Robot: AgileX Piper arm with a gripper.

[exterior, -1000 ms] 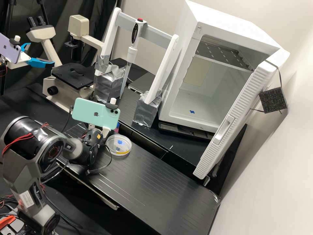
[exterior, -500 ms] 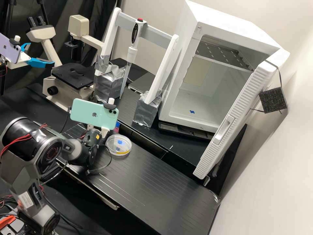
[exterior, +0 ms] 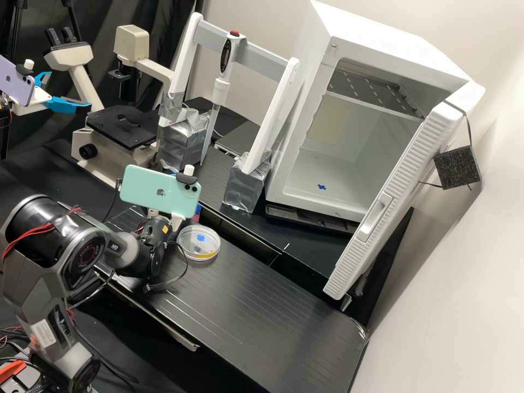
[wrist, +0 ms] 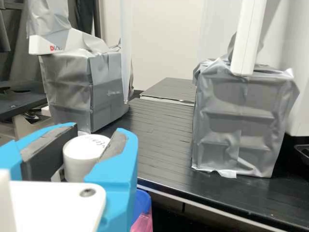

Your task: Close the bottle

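1. Seating or tightening the white cap (wrist: 79,162) seemed the step in hand; the gripper (wrist: 97,134) had it pinched, near the pipette stand (wrist: 241,121).
2. A pink bottle (wrist: 141,222) with a blue top was near the pipette stand too, just beside the gripper; whether the cap belonged to it, I could not tell.
3. Next called for holding the cap level and twisting until snug, then letting go.
4. Small dark handwriting marked the cap; the pipette stand bore some red lettering.

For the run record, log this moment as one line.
Close the bottle; gripper: closed on white cap; cap seating: cannot tell; blue-topped pink container: near gripper; petri dish: on black bench
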